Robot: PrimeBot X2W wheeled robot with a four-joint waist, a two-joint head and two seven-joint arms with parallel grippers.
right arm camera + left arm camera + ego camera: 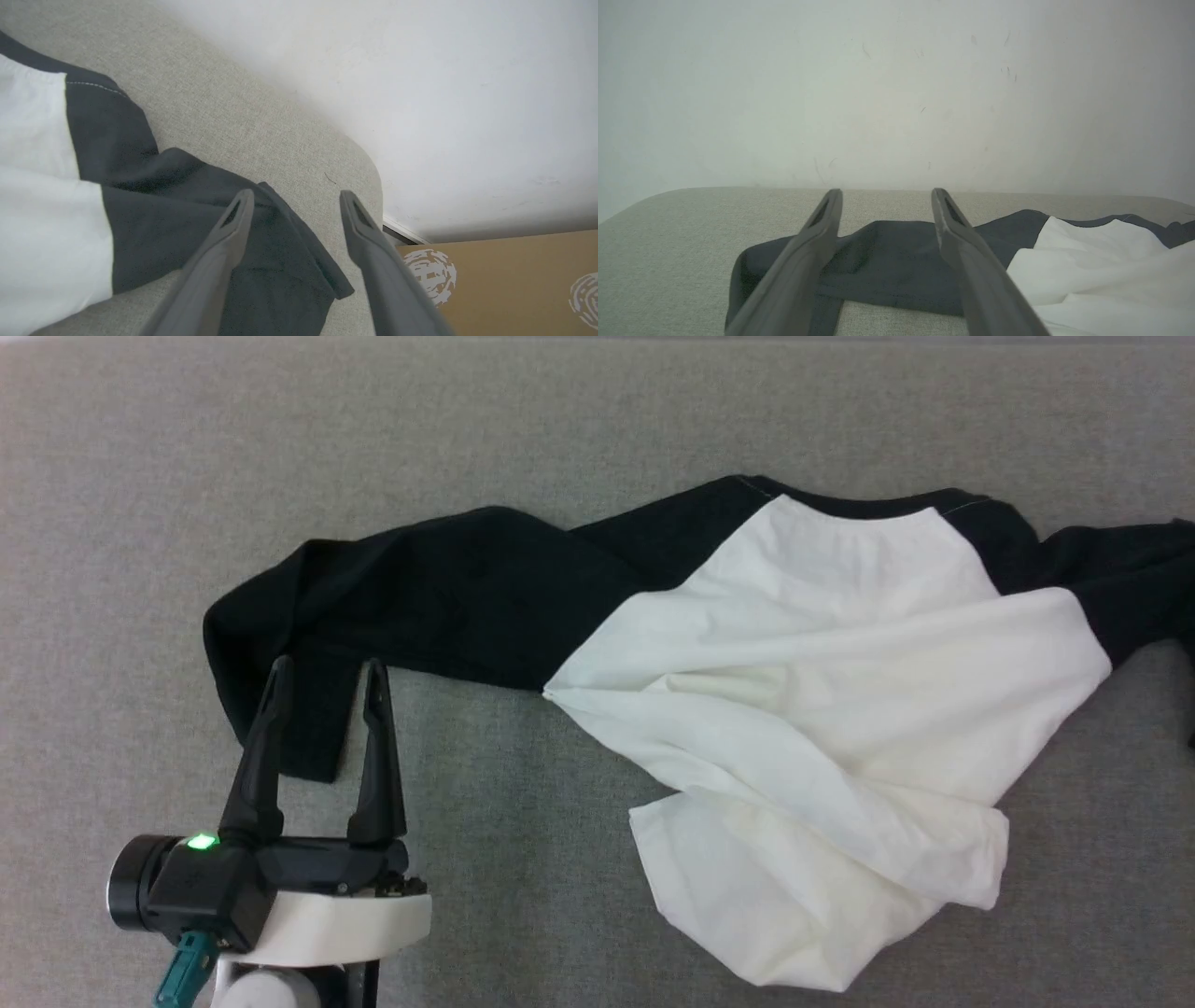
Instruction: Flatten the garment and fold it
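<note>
So, left claw [327, 665] is spread wide with nothing in it, tips over the bent sleeve [420, 597]. Right claw [296, 193] is open and empty too, above the other sleeve [261, 261] near the pad's corner. Shirt [840, 663] lies twisted across the grey pad [560, 411], white body bunched up. I'd pinch each sleeve low near its end, drag both straight outward, slowly so the cloth doesn't slip out, then tug the hem [672, 877] flat before any folding.

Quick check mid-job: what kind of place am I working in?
Probably an indoor test room: a grey fabric-covered table by a plain white wall, with a printed cardboard box beside it.
</note>
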